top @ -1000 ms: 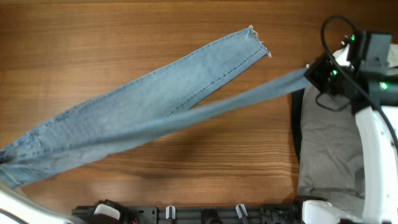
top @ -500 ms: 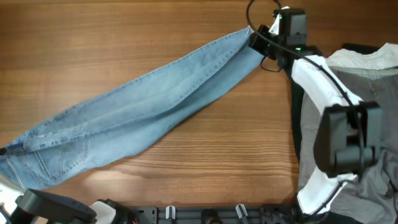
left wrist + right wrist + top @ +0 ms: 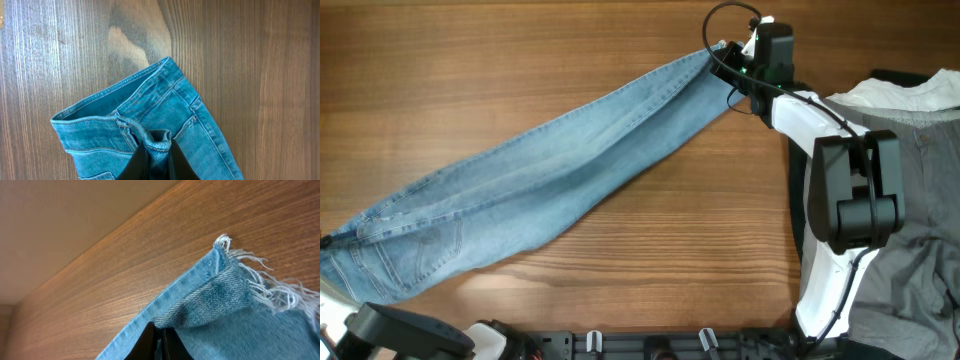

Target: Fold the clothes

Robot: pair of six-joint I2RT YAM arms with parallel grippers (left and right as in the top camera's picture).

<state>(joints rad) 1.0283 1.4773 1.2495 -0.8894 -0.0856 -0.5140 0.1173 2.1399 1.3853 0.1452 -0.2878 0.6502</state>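
Observation:
The light blue jeans [image 3: 550, 170] lie stretched diagonally across the table, one leg laid on the other, waist at the lower left, frayed hems at the upper right. My right gripper [image 3: 728, 62] is shut on the hem corner; the wrist view shows the denim just short of the frayed hem [image 3: 235, 287] pinched between the black fingers [image 3: 162, 342]. My left gripper [image 3: 159, 162] is shut on the waistband [image 3: 125, 107] at the far lower left of the table; in the overhead view only part of that arm [image 3: 380, 335] shows.
A heap of grey trousers [image 3: 910, 210] and a white garment [image 3: 895, 92] lies at the right edge, beside my right arm [image 3: 845, 180]. Black mounts [image 3: 650, 345] line the front edge. Wooden tabletop [image 3: 470, 70] surrounds the jeans.
My right gripper carried the lifted leg up and left onto the other leg, so the hems now lie together. The waist end shifted a little at the lower left.

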